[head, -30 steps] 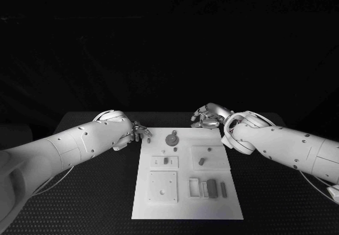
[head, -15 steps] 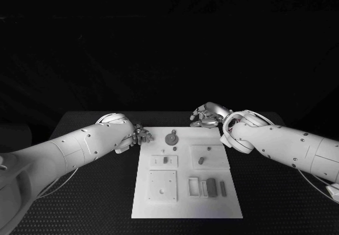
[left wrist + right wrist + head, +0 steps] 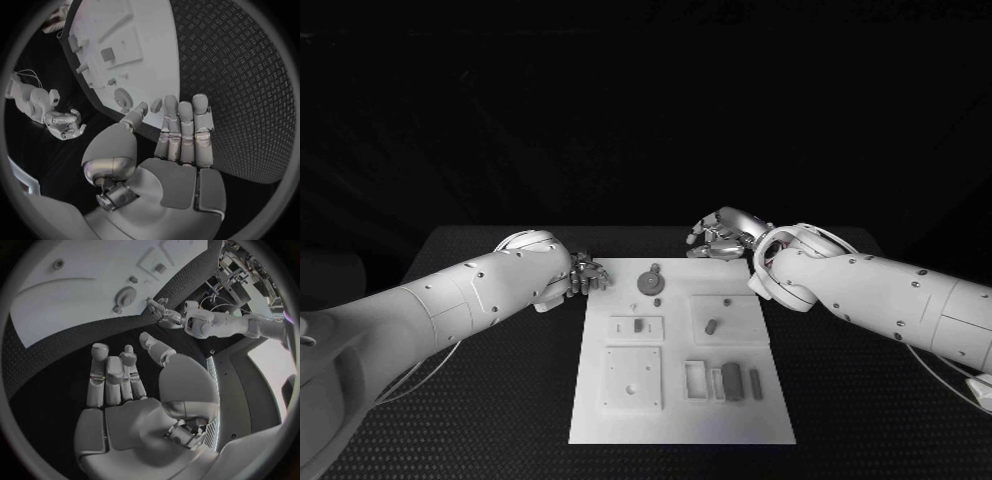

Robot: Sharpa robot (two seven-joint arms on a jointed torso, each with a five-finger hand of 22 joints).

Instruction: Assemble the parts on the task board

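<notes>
Both hands hold nothing: the left hand (image 3: 181,135) has its fingers straight and pressed together, the right hand (image 3: 122,382) has its fingers curled toward the thumb, each beside a far corner of the task board (image 3: 678,420) on the bench (image 3: 473,400). Small parts (image 3: 731,381) rest on the board.

White task board (image 3: 678,400) with grey parts (image 3: 731,380) lies on a black, diamond-textured table (image 3: 488,410).

Both hands have crept a little along the board's far end

Your left hand (image 3: 584,275) has edged in toward the task board (image 3: 681,400) and sits at its far left corner; your right hand (image 3: 720,236) has slid slightly leftward beyond the far edge. The parts seem unmoved, though they are small.
</notes>
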